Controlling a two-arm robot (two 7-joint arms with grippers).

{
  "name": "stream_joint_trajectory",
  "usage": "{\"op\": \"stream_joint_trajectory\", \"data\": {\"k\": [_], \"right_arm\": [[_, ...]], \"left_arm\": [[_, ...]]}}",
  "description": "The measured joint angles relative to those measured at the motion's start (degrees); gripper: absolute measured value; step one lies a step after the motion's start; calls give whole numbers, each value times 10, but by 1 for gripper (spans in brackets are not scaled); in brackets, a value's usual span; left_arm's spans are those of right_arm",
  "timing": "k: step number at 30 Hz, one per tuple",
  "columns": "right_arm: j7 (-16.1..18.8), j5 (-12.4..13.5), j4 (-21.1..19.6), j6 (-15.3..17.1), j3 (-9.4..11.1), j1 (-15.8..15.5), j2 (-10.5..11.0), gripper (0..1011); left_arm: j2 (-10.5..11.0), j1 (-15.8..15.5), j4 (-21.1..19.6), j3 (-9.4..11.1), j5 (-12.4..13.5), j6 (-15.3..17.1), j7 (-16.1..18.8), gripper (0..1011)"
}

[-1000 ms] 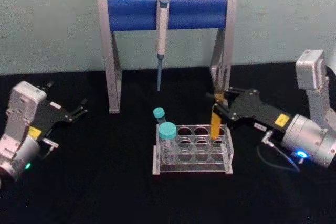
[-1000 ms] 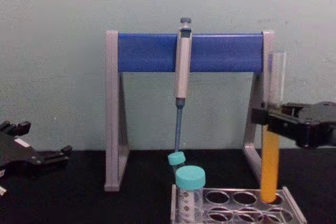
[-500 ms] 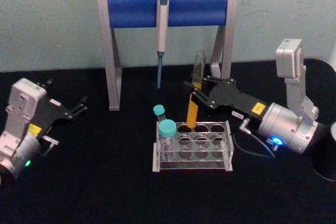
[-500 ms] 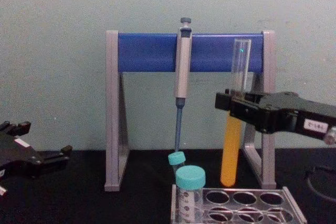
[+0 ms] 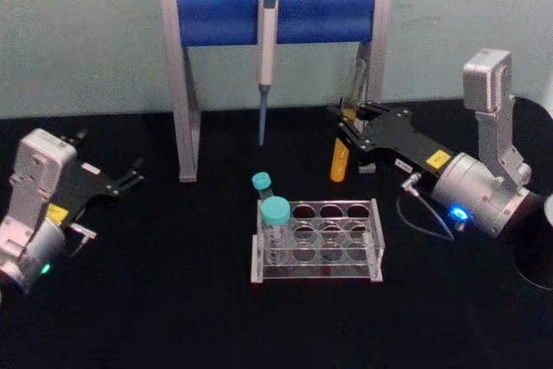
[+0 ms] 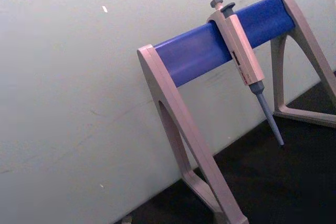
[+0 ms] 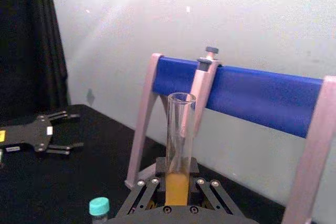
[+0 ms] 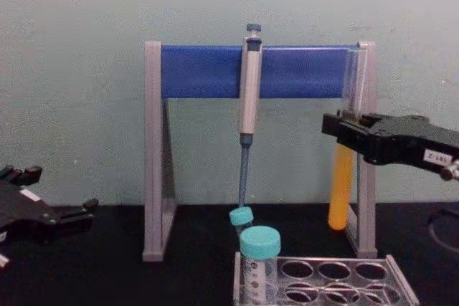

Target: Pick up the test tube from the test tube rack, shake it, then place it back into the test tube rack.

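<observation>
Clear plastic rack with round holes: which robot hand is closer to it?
Right. The right gripper holds the orange-filled glass test tube up behind the clear plastic rack; the left gripper sits far off left.

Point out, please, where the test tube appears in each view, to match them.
Head view: test tube right of centre, in the right gripper.
Chest view: test tube right, against the blue pipette stand.
Right wrist view: test tube in the right gripper, foreground.
Left wrist view: blue pipette stand, the shared landmark.

A black table (image 5: 173, 317) carries the test tube rack (image 5: 320, 272) and pipette stand (image 5: 216, 16).
</observation>
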Motion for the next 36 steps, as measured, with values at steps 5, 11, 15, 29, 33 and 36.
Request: {"op": "stream_joint_trajectory", "data": {"k": [5, 11, 15, 29, 33, 36], "right_arm": [[-1, -3, 0, 2, 6, -3, -2, 230], [4, -5, 1, 4, 10, -4, -5, 232], [8, -5, 2, 6, 12, -5, -6, 232], [11, -6, 3, 9, 14, -6, -9, 230], [13, -6, 3, 9, 14, -7, -10, 230], [13, -6, 2, 9, 15, -7, -10, 230]], "left_arm": [[0, 0, 0, 0, 0, 0, 0, 1001], [0, 0, 0, 0, 0, 0, 0, 1001], [0, 0, 0, 0, 0, 0, 0, 1001], [0, 0, 0, 0, 0, 0, 0, 1001], [0, 0, 0, 0, 0, 0, 0, 1001], [0, 0, 0, 0, 0, 0, 0, 1001]]}}
